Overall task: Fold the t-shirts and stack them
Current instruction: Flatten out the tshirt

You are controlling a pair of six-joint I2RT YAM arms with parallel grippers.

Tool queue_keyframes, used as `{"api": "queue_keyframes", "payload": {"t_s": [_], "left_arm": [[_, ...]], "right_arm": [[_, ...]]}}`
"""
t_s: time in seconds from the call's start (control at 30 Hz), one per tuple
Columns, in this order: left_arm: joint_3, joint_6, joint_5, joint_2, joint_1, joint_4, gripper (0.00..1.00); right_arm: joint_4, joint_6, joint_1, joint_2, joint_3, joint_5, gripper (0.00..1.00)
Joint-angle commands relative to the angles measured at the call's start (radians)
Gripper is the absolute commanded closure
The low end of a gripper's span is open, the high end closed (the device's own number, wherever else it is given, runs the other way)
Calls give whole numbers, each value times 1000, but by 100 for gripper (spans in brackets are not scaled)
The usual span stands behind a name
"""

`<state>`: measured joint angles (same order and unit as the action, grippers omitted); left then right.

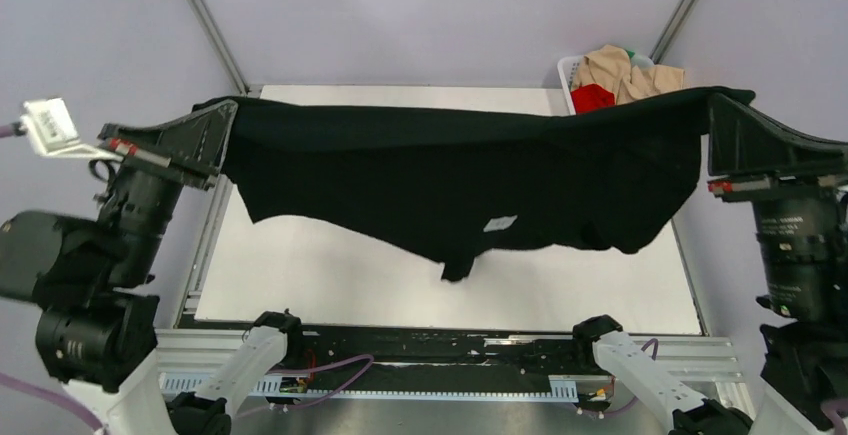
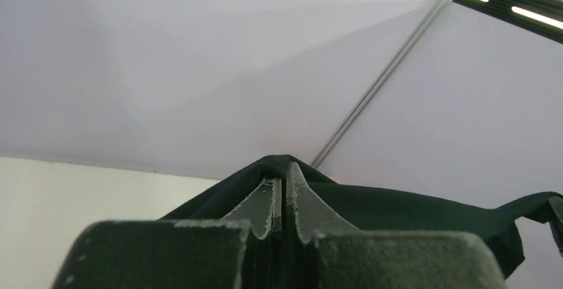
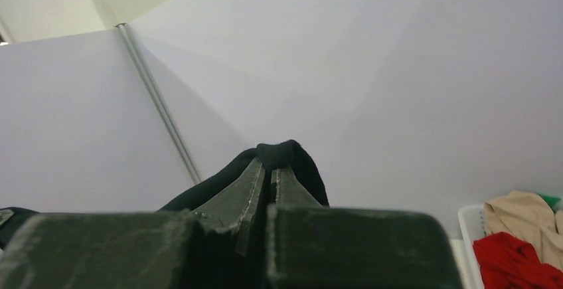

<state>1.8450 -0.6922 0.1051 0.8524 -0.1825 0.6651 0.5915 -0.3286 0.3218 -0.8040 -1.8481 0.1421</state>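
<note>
Hanging from the left gripper (image 1: 230,107), whose jaws are pressed together on one top corner, the black t-shirt (image 1: 450,170) runs rightward from those fingertips in a taut line to the right gripper (image 1: 714,103), which is clamped on the opposite corner. Its long axis therefore lies straight from one gripper to the other, and neither arm is nearer, since each has an end. Below that held edge the cloth drapes down, with its white tag (image 1: 499,223) low and a little toward the right gripper. The hem seems to hang clear of the table (image 1: 300,285), though the overhead view makes that hard to judge. Laying it flat will likely call for both arms to lower together. Just beyond the right gripper sits the basket (image 1: 566,65), holding a red t-shirt (image 1: 592,98) and a beige t-shirt (image 1: 630,73). Count: two grippers, one black shirt, one red, one beige, one basket, one tag.
</note>
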Motion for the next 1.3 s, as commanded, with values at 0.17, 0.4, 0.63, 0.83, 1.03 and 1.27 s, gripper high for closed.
{"api": "queue_keyframes", "payload": {"t_s": [0.17,0.4,0.63,0.83,1.03,1.27], "left_arm": [[31,-3,-13,-163,4,-16,100],[-67,-18,-29,-169,5,-41,100],[-383,-57,-175,-141,5,-127,100],[-637,-62,-420,17,5,-218,100],[-715,-19,-513,377,5,-411,100],[-466,20,-511,854,17,-390,100]], "right_arm": [[51,58,-5,32,-155,-162,100],[9,76,-6,46,-46,-80,100],[-194,116,-5,49,227,120,100],[-365,96,-6,-25,520,270,100],[-523,51,-27,-258,677,374,100],[-620,-49,-103,-568,675,286,100]]}}
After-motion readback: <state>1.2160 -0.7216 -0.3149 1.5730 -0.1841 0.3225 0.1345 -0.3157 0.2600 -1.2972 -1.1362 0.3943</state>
